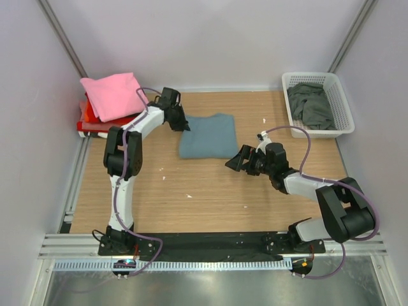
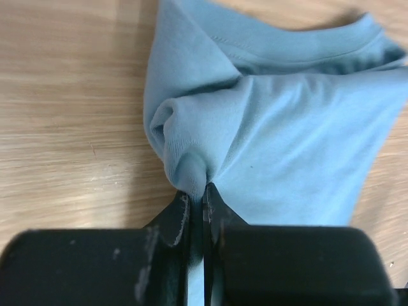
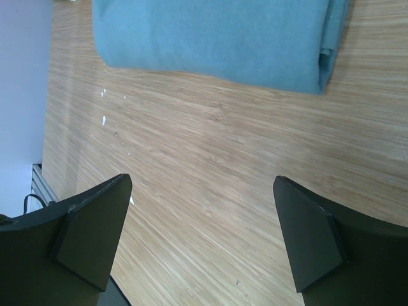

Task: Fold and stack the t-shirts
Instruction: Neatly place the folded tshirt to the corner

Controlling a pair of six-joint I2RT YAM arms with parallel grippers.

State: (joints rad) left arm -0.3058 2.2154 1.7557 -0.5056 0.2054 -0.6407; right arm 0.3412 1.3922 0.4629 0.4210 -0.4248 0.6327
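The left tool pinches one bunched edge of the blue t-shirt; the right tool is spread. Lifting one-sided may undo its folds.

White lattice basket, wooden table, perhaps paper flecks

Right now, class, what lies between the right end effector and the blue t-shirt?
Only bare wooden table, with a few white specks, separates the right end effector from the blue t-shirt; the right wrist view shows it best.
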